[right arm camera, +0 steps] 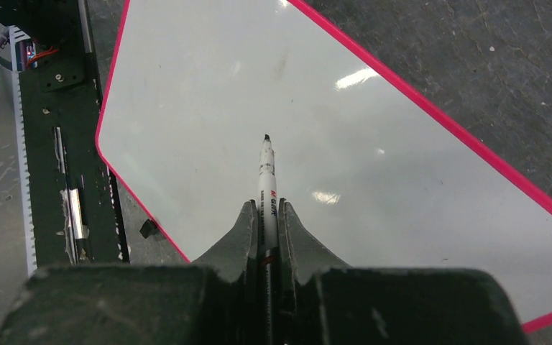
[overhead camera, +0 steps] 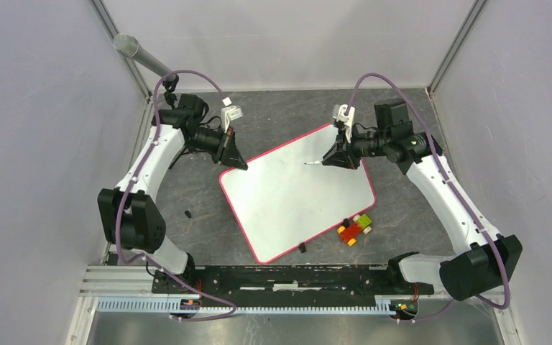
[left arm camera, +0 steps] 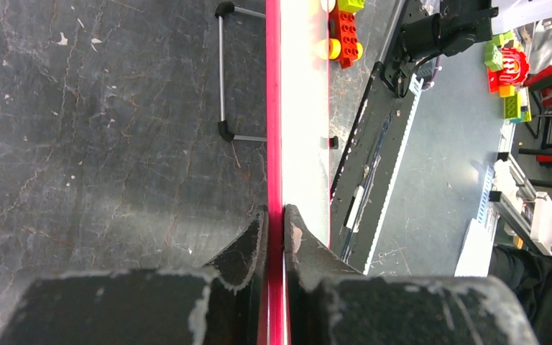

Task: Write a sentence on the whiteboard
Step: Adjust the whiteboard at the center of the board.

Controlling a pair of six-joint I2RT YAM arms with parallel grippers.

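Note:
The whiteboard (overhead camera: 298, 194) stands tilted on the dark table, white with a red-pink rim, and its surface is blank; no sentence shows on it. My left gripper (overhead camera: 237, 162) is shut on the board's far-left rim, which runs edge-on between the jaws in the left wrist view (left arm camera: 275, 129). My right gripper (overhead camera: 330, 159) is shut on a white marker (right arm camera: 267, 176) with a black tip. The tip points at the board's upper middle (right arm camera: 295, 108); whether it touches I cannot tell. The marker's tip also shows in the top view (overhead camera: 310, 164).
A toy of red, yellow and green bricks (overhead camera: 354, 228) lies by the board's right near corner. A small black cap (overhead camera: 187, 214) lies left of the board, another black piece (overhead camera: 302, 248) at its near edge. A black rail (overhead camera: 287, 277) runs along the front.

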